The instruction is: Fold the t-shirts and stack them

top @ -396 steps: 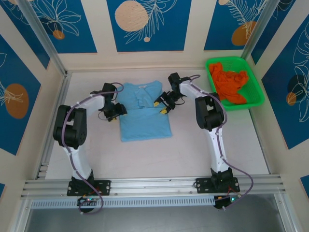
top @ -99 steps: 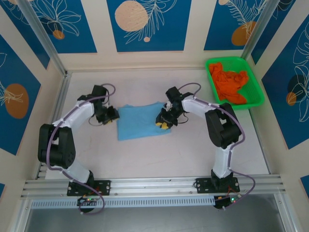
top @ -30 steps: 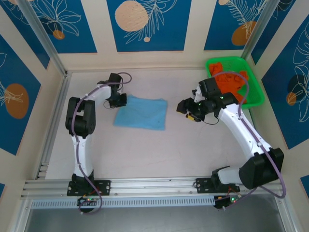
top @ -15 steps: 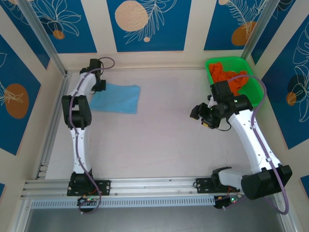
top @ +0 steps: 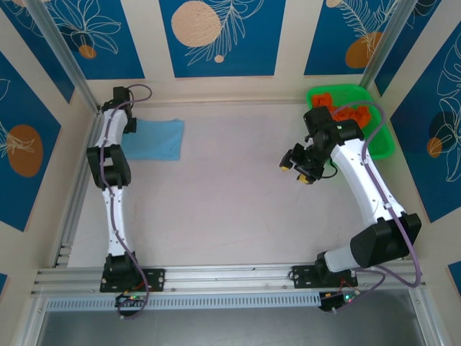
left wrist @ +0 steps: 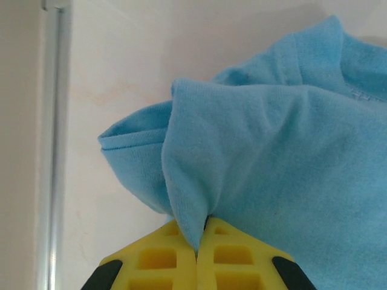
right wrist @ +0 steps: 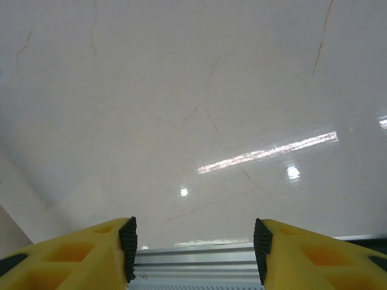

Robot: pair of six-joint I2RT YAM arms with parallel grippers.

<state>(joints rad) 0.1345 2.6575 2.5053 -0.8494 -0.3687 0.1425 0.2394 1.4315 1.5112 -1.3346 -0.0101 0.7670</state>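
Observation:
The folded light blue t-shirt (top: 155, 138) lies at the table's far left corner. My left gripper (top: 129, 126) is at its left edge, shut on a pinch of the blue cloth (left wrist: 242, 169), which rises between the yellow fingers (left wrist: 160, 260). The orange t-shirt (top: 358, 114) lies crumpled in the green basket (top: 385, 138) at the far right, partly hidden by my right arm. My right gripper (top: 300, 164) hovers over bare table left of the basket. It is open with nothing between its fingers (right wrist: 109, 254).
An aluminium rail (top: 81, 180) runs along the table's left edge, close to the blue shirt. The wall corner post (top: 65, 58) stands just behind the left gripper. The near rail (right wrist: 193, 257) appears low in the right wrist view.
My left gripper has dragged the folded blue t-shirt from the table's middle to the far left corner. My right gripper let go, swung right toward the basket and stands open.

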